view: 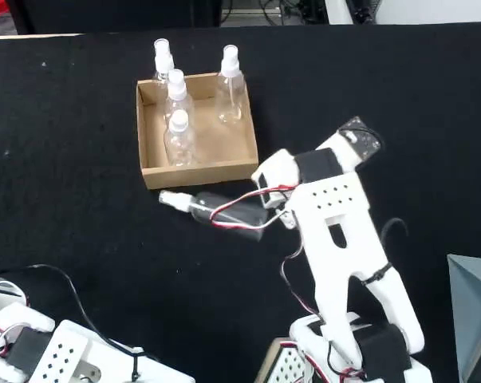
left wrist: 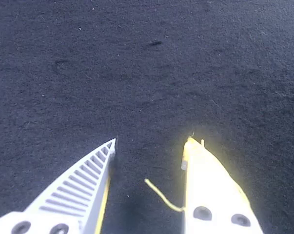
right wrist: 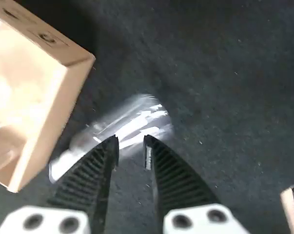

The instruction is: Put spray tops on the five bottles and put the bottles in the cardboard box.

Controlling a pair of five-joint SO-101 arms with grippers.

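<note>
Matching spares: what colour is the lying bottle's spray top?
White spray top on the clear plastic bottle; best in high view.

One cardboard box (view: 148, 171), five clear bottles (view: 179, 137), four upright, one lying flat, five white spray tops (view: 230, 54) as far as can be made out, two robot arms (view: 336, 231), one grey object (view: 473, 311).

Open-top cardboard box (view: 199, 172) sits on the black counter, left of centre and toward the far side. Three clear bottles with white spray tops stand upright inside: the right bottle (view: 230, 89), the middle bottle (view: 177, 97) and the near bottle (view: 180, 137). The corner bottle (view: 162, 61) stands at the far-left corner — can't tell if it's in or out. The fifth bottle (view: 180, 201) lies on its side just near of the box, top pointing left.
</note>
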